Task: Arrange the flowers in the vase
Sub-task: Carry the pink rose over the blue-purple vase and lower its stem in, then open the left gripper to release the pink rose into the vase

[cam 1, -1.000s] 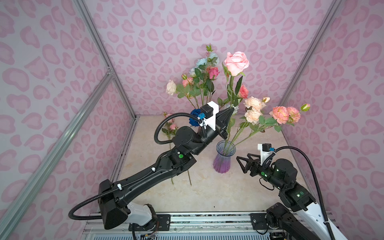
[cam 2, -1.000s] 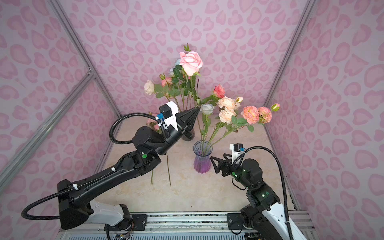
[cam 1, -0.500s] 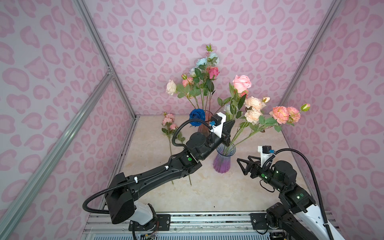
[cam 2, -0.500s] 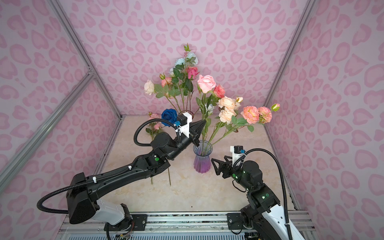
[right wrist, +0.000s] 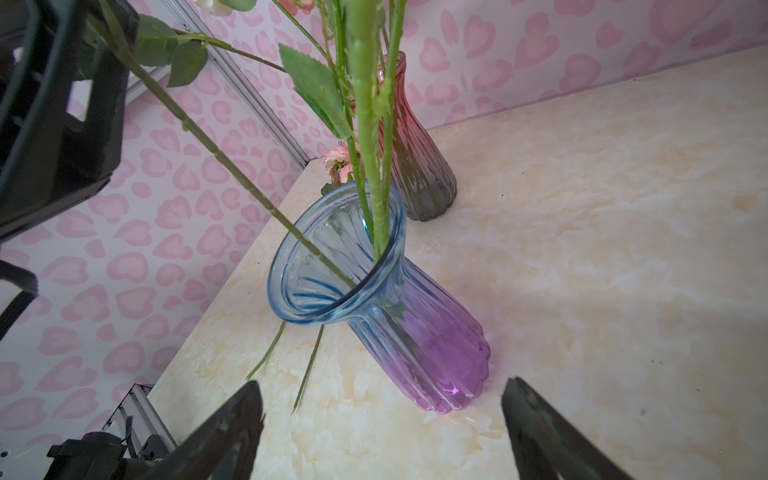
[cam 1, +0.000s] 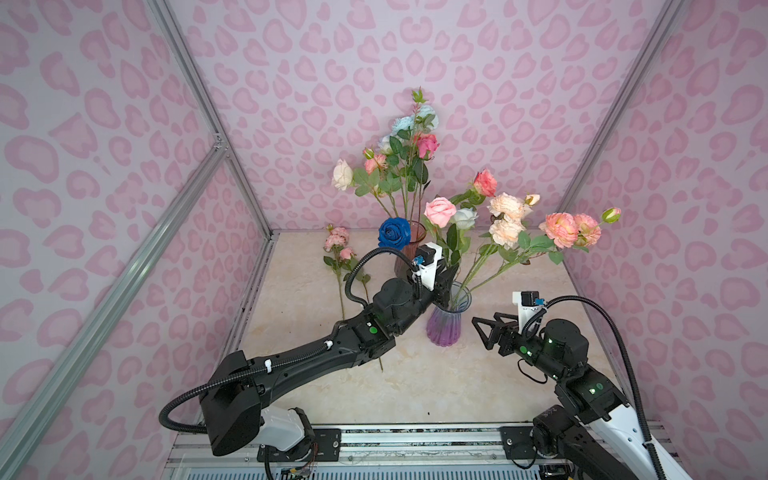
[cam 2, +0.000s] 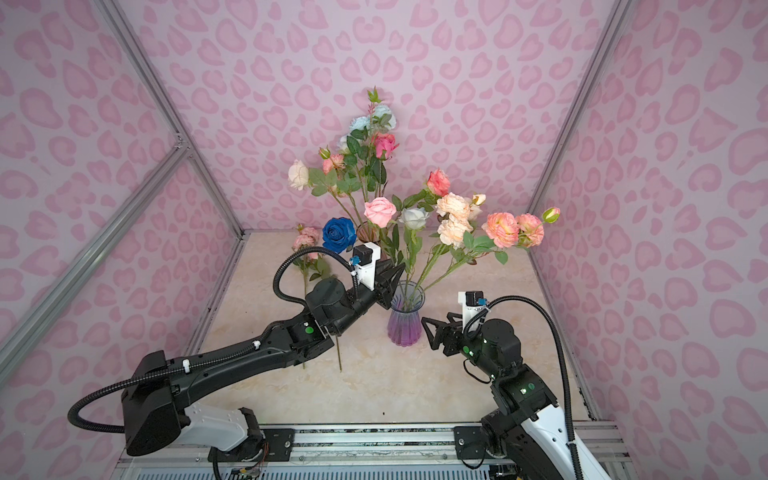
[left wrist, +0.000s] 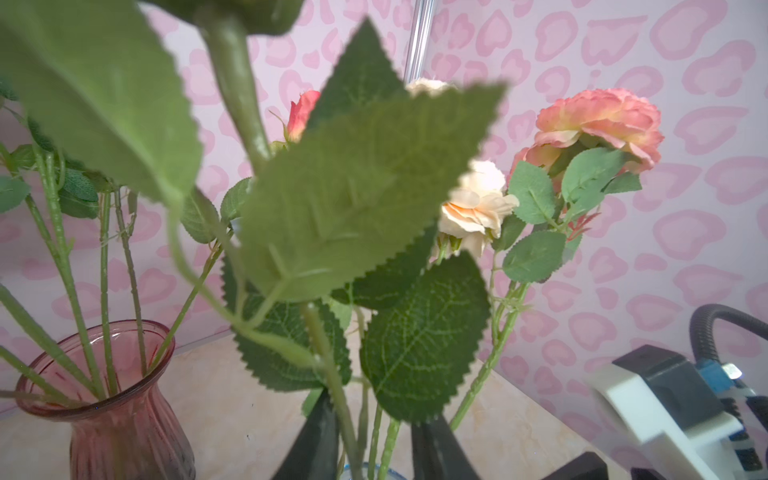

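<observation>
Here, left claw (left wrist: 376, 411) brackets stems (right wrist: 376, 166) above vase (right wrist: 332, 316) rim (jaws parted).

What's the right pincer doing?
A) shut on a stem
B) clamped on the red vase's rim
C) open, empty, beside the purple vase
C: in a top view the right pincer has its jaws spread wide with nothing between them, just to the side of the purple vase and not touching it.
</observation>
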`<state>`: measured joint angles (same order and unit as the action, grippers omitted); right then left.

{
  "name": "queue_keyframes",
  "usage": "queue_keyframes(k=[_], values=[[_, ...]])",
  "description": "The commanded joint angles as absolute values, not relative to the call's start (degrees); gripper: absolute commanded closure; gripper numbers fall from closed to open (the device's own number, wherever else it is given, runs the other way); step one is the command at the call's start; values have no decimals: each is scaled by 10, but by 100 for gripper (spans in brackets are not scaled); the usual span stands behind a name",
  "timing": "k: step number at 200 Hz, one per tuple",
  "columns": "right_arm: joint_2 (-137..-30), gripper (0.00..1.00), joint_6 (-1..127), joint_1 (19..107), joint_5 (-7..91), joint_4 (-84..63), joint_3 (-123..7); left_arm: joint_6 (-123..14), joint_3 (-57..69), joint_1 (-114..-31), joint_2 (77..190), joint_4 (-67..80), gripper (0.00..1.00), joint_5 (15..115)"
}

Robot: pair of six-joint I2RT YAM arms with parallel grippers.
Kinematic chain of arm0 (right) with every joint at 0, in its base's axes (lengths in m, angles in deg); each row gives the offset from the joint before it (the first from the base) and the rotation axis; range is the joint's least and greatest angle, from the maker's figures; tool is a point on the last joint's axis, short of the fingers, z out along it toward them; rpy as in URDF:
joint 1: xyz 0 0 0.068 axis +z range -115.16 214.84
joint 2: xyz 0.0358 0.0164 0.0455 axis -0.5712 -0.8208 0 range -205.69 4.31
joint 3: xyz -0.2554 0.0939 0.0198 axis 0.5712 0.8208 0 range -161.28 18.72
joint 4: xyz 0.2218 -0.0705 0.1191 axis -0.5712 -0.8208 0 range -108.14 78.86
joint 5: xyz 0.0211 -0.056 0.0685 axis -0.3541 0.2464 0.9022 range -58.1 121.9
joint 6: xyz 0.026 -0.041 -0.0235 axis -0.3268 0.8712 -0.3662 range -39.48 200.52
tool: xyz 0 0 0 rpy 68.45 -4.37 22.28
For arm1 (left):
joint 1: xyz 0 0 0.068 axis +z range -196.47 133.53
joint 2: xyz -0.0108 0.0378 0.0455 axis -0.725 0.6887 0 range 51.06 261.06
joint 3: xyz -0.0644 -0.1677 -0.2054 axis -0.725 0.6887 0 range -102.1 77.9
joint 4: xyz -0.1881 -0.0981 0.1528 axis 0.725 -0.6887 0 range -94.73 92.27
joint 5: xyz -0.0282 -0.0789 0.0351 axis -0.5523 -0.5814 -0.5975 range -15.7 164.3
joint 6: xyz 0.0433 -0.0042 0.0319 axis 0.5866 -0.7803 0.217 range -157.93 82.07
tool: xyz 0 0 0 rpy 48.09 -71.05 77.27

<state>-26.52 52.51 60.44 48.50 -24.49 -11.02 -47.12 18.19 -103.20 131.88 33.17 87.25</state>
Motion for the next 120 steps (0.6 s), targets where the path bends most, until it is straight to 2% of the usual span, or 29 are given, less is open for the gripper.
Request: queue_keyframes(k=[1,5,9,35,41,44,59,62,66,68,78,83,120], values=[[-270,9,518,605,493,-230,-111,-485,189,-1032,1304,318,65,884],[-271,9,518,605,493,-228,-111,-488,190,-1032,1302,316,65,885],[-272,9,518,605,493,-226,-111,-490,190,-1032,1300,311,59,886],[-282,9,517,605,497,-220,-114,-496,179,-1034,1290,257,47,889],[-285,9,518,606,498,-218,-115,-495,178,-1034,1288,247,34,892],[-287,9,518,605,498,-217,-115,-493,175,-1034,1288,240,31,895],[-294,10,519,605,500,-212,-118,-476,159,-1034,1284,204,29,903],[-294,10,519,605,501,-212,-119,-473,155,-1034,1284,196,25,905],[-296,10,519,605,501,-211,-120,-471,147,-1034,1283,184,11,909],[-297,10,519,605,502,-210,-120,-470,143,-1034,1283,177,8,911],[-299,10,519,605,504,-207,-121,-466,125,-1034,1280,144,7,913],[-300,10,519,605,504,-206,-121,-465,121,-1034,1278,136,1,910],[-297,10,515,605,503,-197,-112,-459,121,-1046,1241,77,2,908]])
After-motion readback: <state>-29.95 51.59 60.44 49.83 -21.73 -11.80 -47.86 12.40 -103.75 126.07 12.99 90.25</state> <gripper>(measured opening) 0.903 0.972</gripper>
